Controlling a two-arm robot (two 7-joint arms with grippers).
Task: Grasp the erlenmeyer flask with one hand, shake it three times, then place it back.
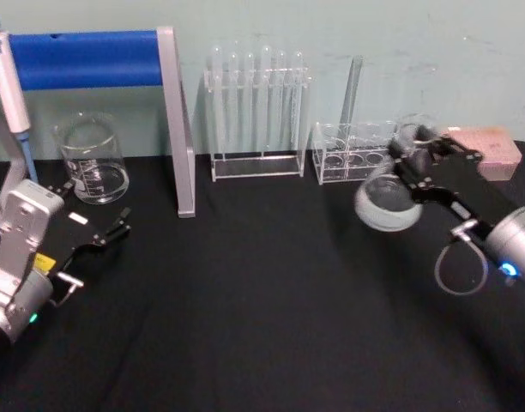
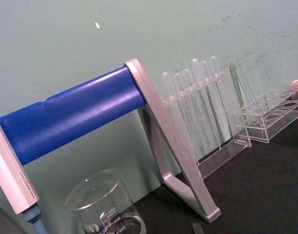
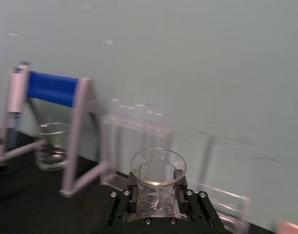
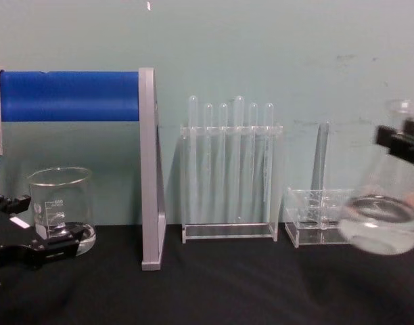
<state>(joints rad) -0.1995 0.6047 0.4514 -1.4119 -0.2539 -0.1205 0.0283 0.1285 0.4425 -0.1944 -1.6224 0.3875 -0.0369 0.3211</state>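
A pale green wall (image 1: 374, 34), scuffed in places, closes off the back of the scene. In front of it a table (image 1: 262, 300) covered in plain black cloth runs across the whole width.

At the back left stands a frame (image 1: 178, 129) of grey metal carrying a thick blue bar (image 1: 82, 58). Just to its right is a tall clear rack (image 1: 256, 112) holding a row of upright test tubes. Farther right is a low clear rack (image 1: 353, 153) with one long tube standing in it.

A beaker (image 1: 91, 159) sits on the cloth under the blue bar, near the wall.

The flask (image 1: 387, 199) is off the table at the right, in front of the low rack. It is tilted, with its wide base hanging above the cloth in the chest view, and it looks blurred. The right gripper (image 1: 417, 157) is clamped around its neck just below the rim, one jaw on each side. In the right wrist view the flared mouth rises between them.

The left gripper (image 1: 93, 210) hovers over the left side of the table, just in front of the beaker. Its jaws are spread wide and hold nothing.

A small pink block (image 1: 485, 150) lies at the far right, by the wall.
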